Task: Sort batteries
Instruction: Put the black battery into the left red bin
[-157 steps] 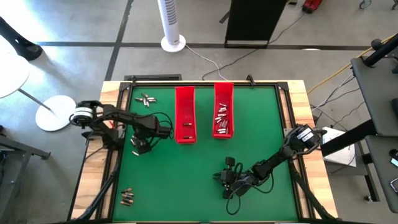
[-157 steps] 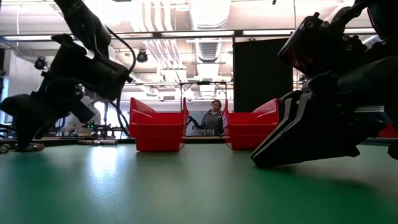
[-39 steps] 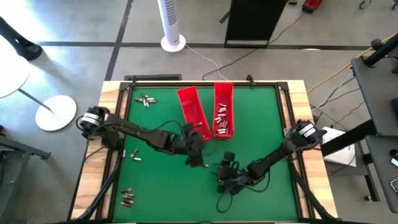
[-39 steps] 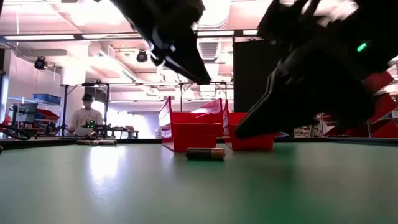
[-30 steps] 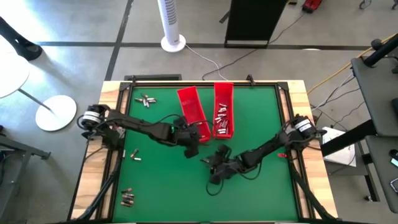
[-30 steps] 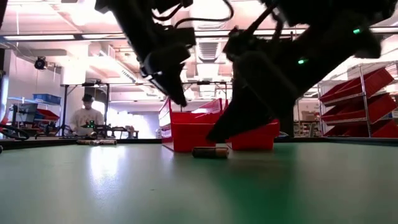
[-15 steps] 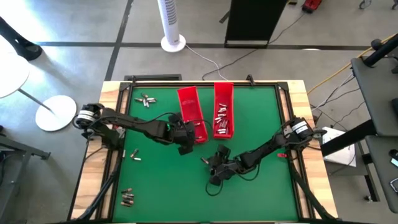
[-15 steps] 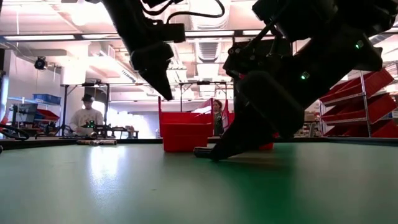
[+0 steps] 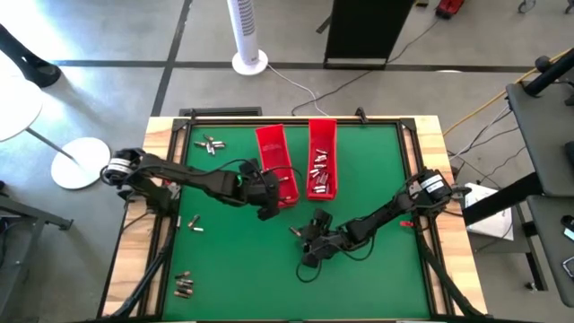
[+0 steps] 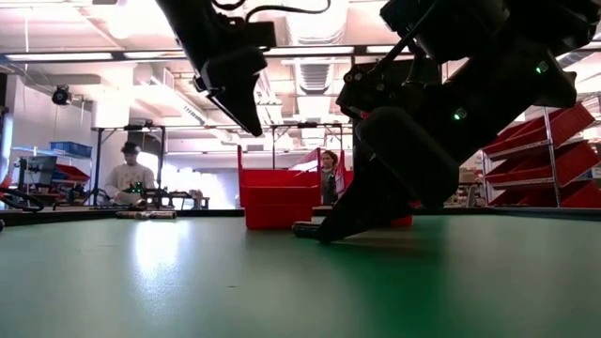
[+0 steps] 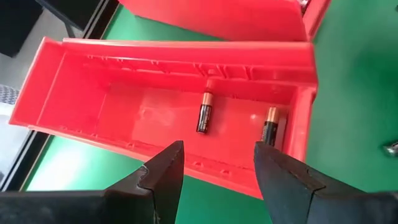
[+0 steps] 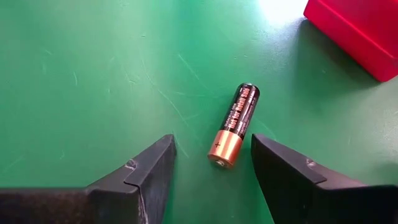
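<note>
Straddling the black-and-copper battery (image 12: 234, 126) on the green mat (image 9: 233, 260), the right gripper (image 12: 211, 174) has dropped in with fingers spread; farther off, the left gripper (image 11: 217, 168), spread and empty, has retreated over the left red tray (image 11: 93, 81), holding two matching cells (image 11: 205, 112).

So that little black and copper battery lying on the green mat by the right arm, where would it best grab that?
Probably across the middle of the battery, coming straight down. It lies flat on the green mat with both long sides free, and the open right tool already has a finger on each side. Pinching its rounded ends would likely let it slip.
</note>
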Controlling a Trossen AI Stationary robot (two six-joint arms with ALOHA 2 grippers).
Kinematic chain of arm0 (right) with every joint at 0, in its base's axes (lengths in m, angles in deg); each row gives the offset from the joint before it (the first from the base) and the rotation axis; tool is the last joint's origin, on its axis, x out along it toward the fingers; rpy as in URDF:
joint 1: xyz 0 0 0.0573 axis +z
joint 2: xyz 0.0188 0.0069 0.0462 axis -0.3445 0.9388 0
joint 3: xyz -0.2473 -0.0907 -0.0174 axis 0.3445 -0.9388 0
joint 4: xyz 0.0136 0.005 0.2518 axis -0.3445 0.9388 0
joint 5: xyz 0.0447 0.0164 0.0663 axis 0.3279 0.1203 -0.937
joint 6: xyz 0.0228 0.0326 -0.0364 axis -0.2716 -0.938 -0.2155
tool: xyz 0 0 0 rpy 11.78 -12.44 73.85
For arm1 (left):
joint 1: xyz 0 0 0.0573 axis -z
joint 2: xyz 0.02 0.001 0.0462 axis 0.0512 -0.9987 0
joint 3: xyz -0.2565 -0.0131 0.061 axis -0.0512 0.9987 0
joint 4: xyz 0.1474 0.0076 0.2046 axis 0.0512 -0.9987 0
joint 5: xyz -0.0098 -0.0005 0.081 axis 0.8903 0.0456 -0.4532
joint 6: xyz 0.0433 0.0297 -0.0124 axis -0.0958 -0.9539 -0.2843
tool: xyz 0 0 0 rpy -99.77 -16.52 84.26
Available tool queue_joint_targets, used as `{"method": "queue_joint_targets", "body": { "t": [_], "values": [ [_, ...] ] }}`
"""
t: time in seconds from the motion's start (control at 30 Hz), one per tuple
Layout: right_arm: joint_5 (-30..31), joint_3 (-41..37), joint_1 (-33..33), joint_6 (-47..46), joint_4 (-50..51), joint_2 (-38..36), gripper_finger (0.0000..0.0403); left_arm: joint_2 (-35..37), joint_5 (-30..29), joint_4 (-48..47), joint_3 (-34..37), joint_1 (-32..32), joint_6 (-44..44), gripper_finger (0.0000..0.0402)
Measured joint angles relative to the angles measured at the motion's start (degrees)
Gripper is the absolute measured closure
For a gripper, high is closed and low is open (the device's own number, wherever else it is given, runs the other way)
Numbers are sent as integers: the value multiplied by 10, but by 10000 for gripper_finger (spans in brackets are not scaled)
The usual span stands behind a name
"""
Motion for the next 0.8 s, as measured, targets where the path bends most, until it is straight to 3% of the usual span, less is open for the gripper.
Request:
{"method": "queue_joint_targets", "body": {
  "t": [0.17, 0.47, 0.63, 0.8],
  "values": [
    [-1, 0, 0, -2, 0, 0, 197, -13, 2, -12, 1, -1, -25, 227],
    [-2, -1, 0, -2, 2, 1, 199, -15, 2, -134, -27, 0, -15, 227],
    [-2, -1, 0, -2, 2, 1, 199, -15, -1, -156, -42, 0, -13, 227],
    [-2, -1, 1, -2, 2, 1, 199, -15, -32, -224, -80, 0, 11, 227]
  ]
}}
